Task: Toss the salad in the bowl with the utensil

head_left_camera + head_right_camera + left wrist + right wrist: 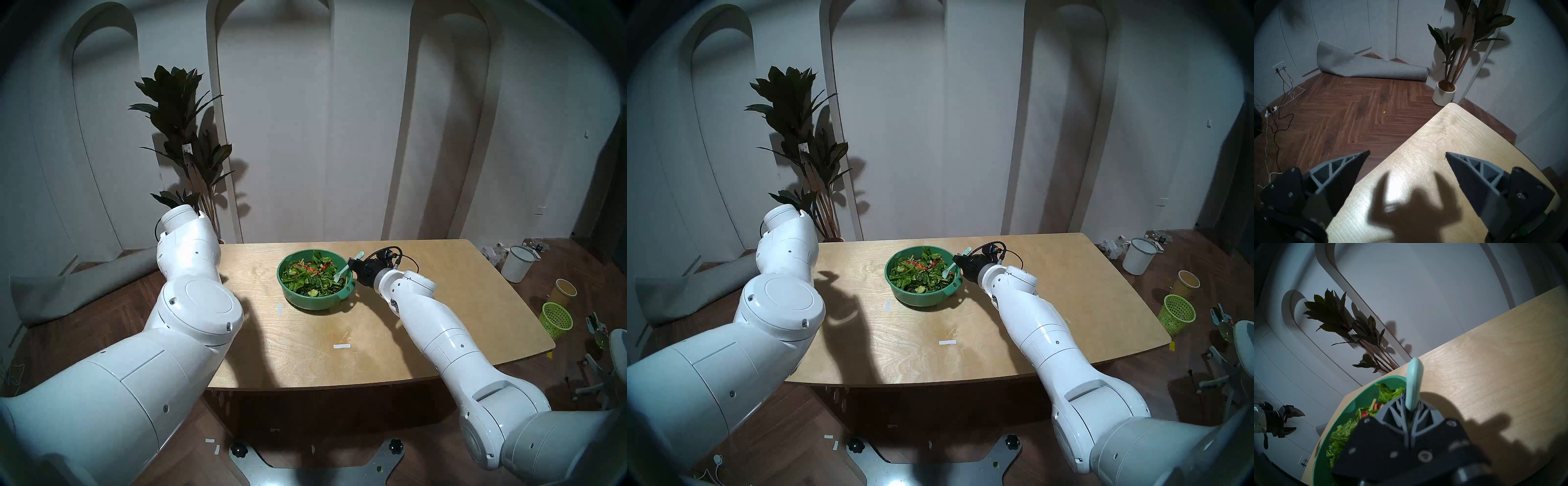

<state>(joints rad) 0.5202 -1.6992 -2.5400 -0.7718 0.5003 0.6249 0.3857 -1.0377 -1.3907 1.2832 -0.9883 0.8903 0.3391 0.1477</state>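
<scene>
Clamping the mint spoon (343,270) mid-handle, the right gripper (353,264) angled its head into the salad (310,274) for tossing, while the left gripper (1407,155) hung open and empty clear of the green bowl (307,300).

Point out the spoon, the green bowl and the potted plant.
spoon (342,274): head left view, on its head over the salad.
green bowl (307,301): head left view, on its outer front wall.
potted plant (1444,95): left wrist view, on its white pot.

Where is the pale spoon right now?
The spoon is clamped in the right gripper at the bowl's right rim, its head dipping into the salad.
</scene>
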